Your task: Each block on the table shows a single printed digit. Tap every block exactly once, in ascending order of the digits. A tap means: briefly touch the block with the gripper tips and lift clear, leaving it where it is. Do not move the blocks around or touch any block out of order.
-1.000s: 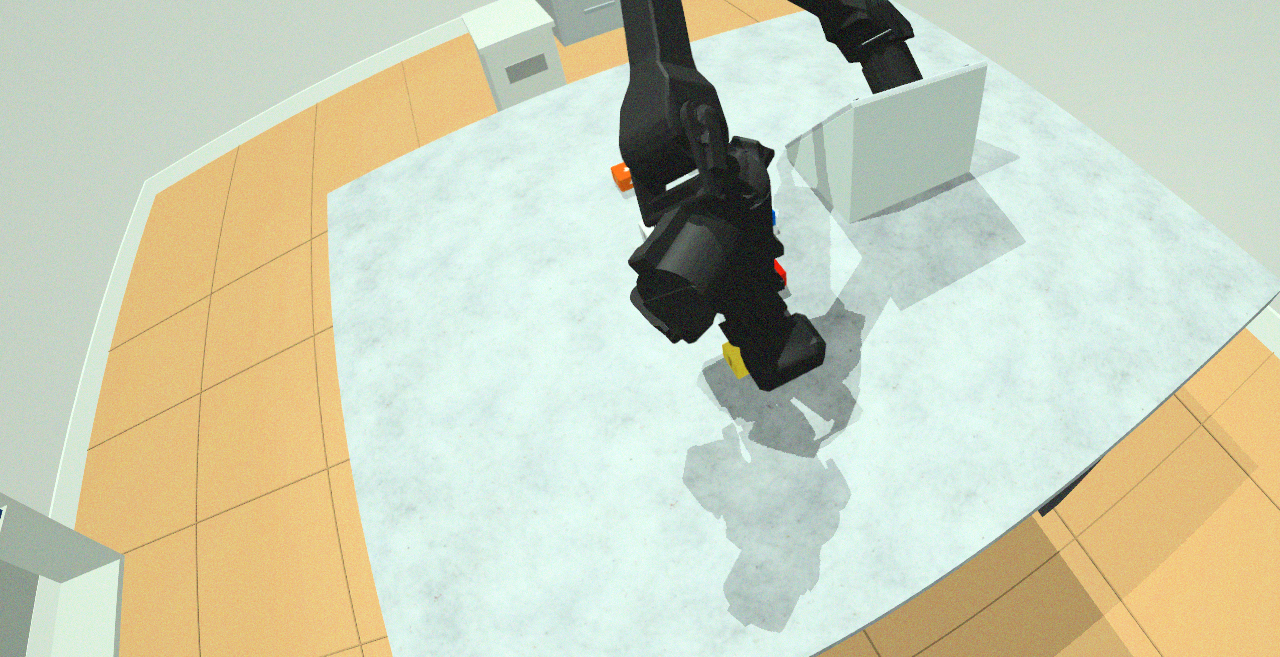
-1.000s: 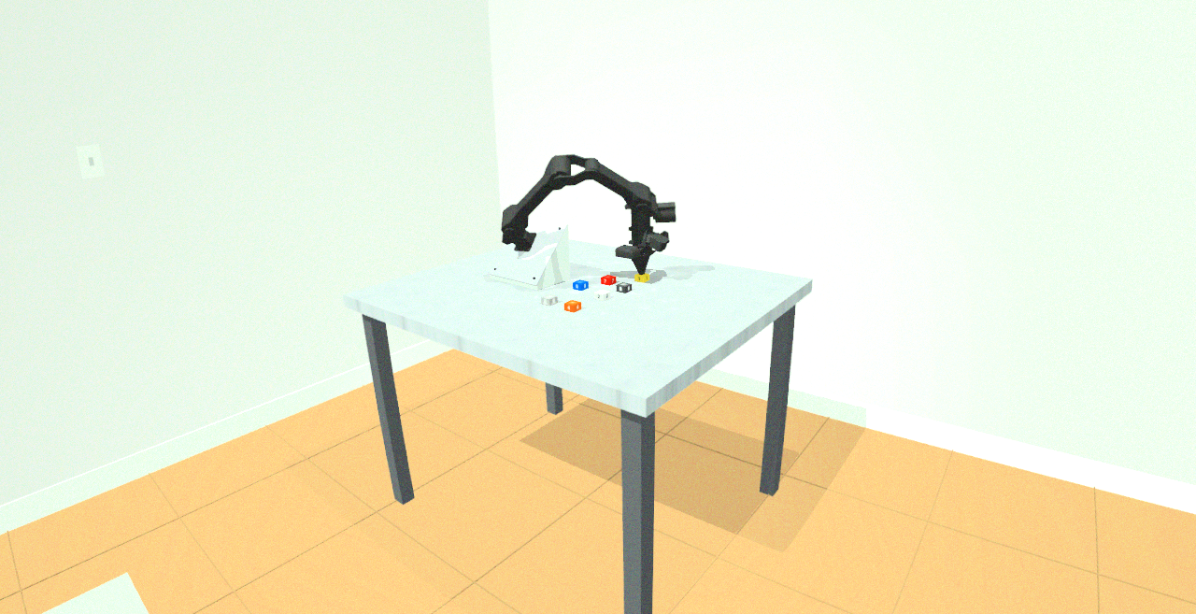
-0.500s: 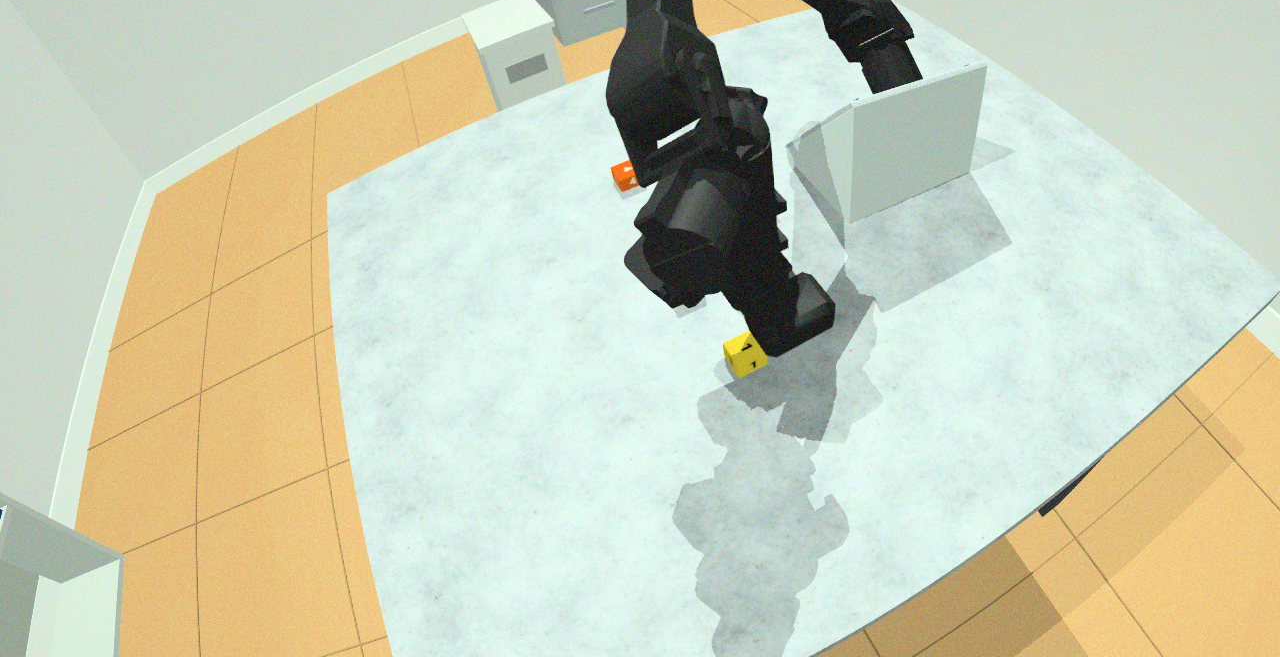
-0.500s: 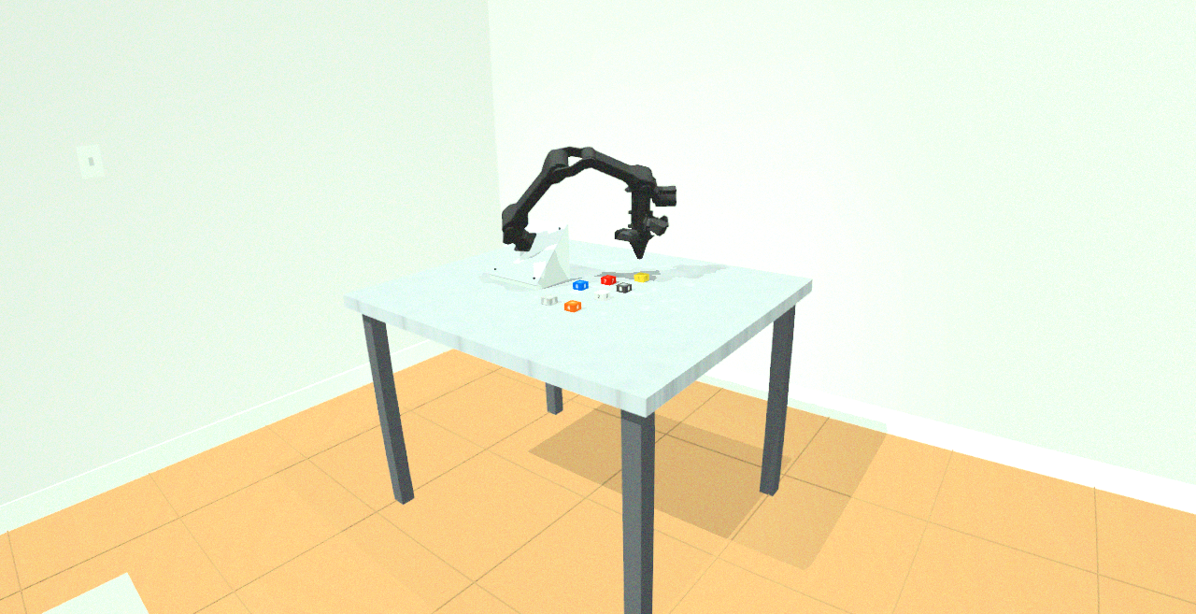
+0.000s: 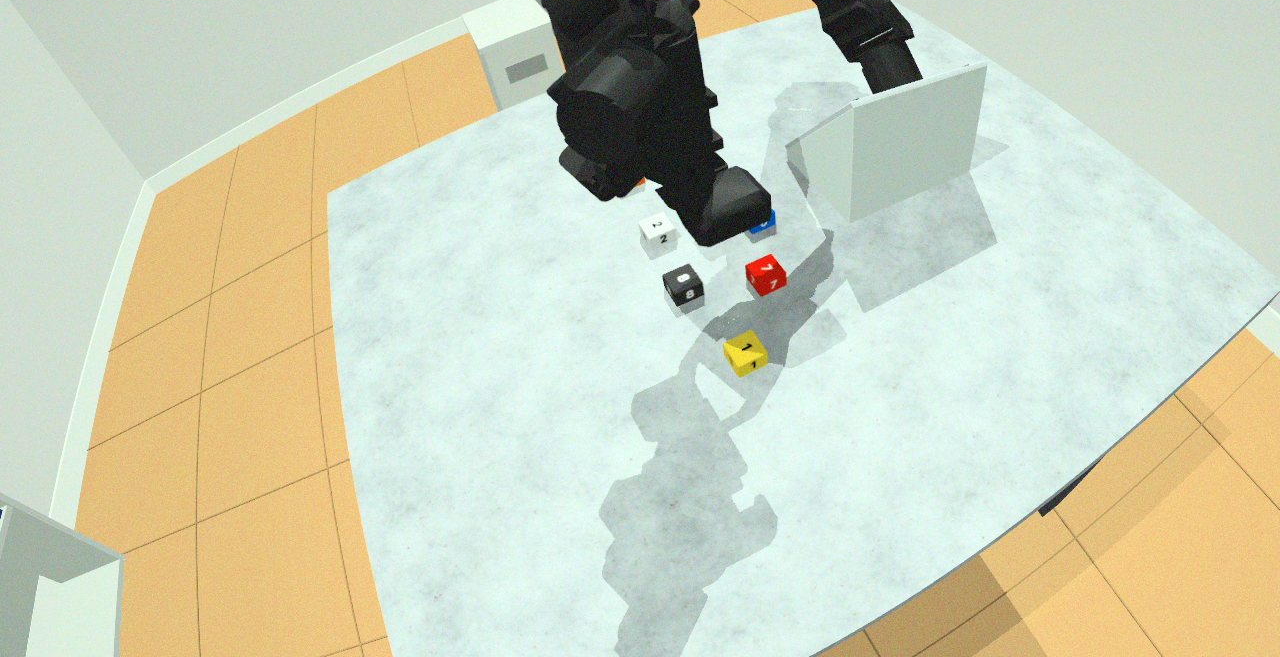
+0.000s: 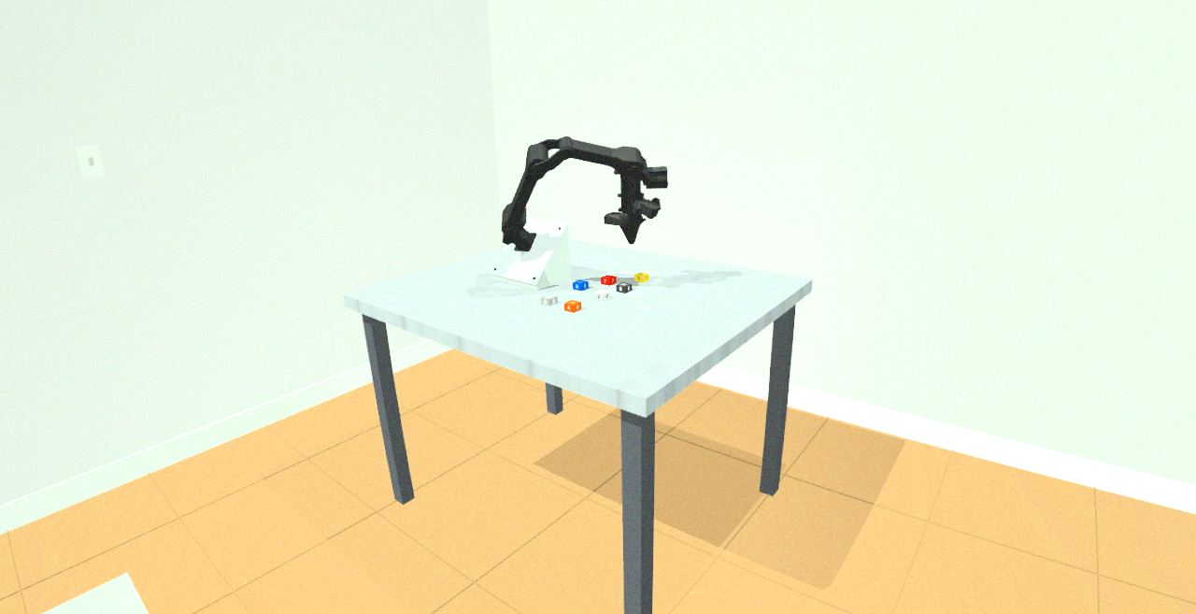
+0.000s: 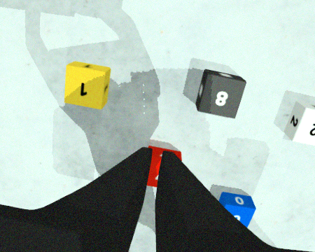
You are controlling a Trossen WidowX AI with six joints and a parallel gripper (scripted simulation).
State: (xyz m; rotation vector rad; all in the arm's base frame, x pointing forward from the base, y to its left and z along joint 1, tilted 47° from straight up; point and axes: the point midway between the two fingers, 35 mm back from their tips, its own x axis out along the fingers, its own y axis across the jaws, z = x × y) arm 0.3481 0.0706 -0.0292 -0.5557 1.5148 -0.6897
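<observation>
My gripper (image 6: 631,240) (image 7: 155,159) is shut and empty, raised above the table; in the wrist view its tips overlap the red 7 block (image 5: 766,275) (image 6: 607,279) (image 7: 152,173). The yellow 1 block (image 5: 745,354) (image 6: 641,278) (image 7: 87,85), black 8 block (image 5: 682,286) (image 6: 623,287) (image 7: 222,92) and white 2 block (image 5: 657,232) (image 6: 602,295) (image 7: 309,126) stand nearby. The blue 0 block (image 5: 762,222) (image 6: 580,285) (image 7: 238,206) is partly hidden by a finger in the wrist view. The orange block (image 5: 637,183) (image 6: 573,306) and light grey block (image 6: 548,300) have digits too small or hidden to read.
A pale angled stand (image 5: 917,147) (image 6: 551,254) is beside the arm's base on the marble table (image 5: 465,339) (image 6: 661,350). The arm hides part of the table in the top view. Its shadow falls across the yellow block.
</observation>
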